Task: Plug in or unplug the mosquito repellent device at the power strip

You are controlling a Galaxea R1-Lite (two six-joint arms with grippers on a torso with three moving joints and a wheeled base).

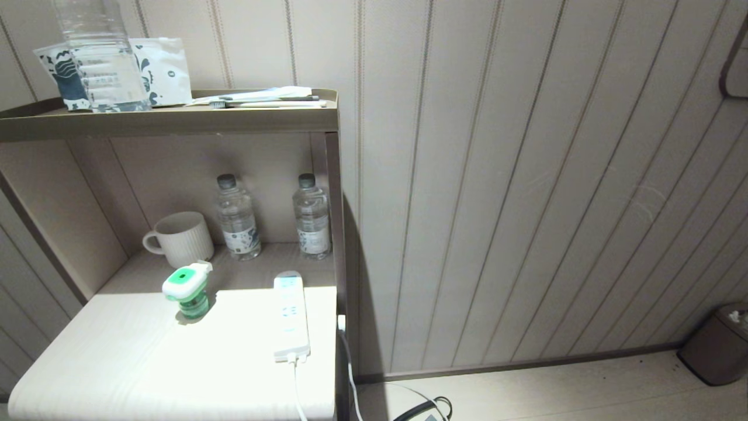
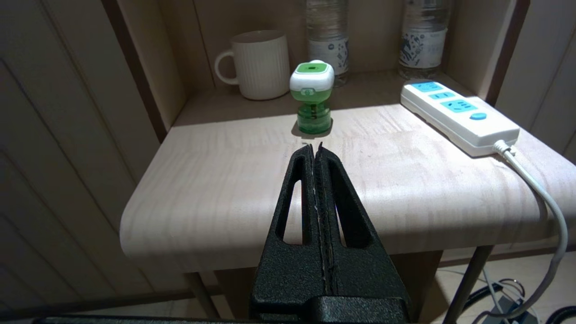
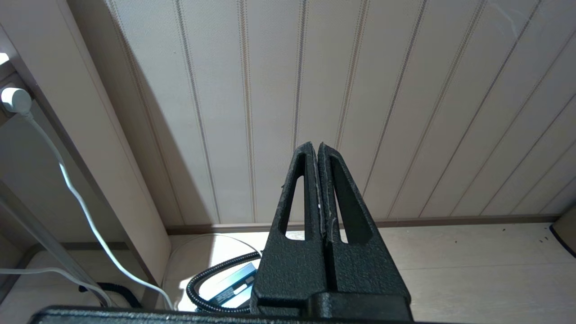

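A: Where is the mosquito repellent device point(image 1: 187, 290)?

B: It stands up on the table point(image 1: 117, 362), not plugged in. The power strip point(image 1: 290, 316) lies at its 3 o'clock, a bit apart. The mug point(image 1: 181, 238) is at its 12 o'clock.

A: And the left gripper point(image 2: 315, 146)?

B: It is in front of the table and points at the device. Its fingers are pressed tight together and hold nothing. The right gripper point(image 3: 314, 146) is pressed together too, empty, off by the wall.

A: What could go wrong?

B: I think closed fingers could bump the little device and tip it over. They need to open first.
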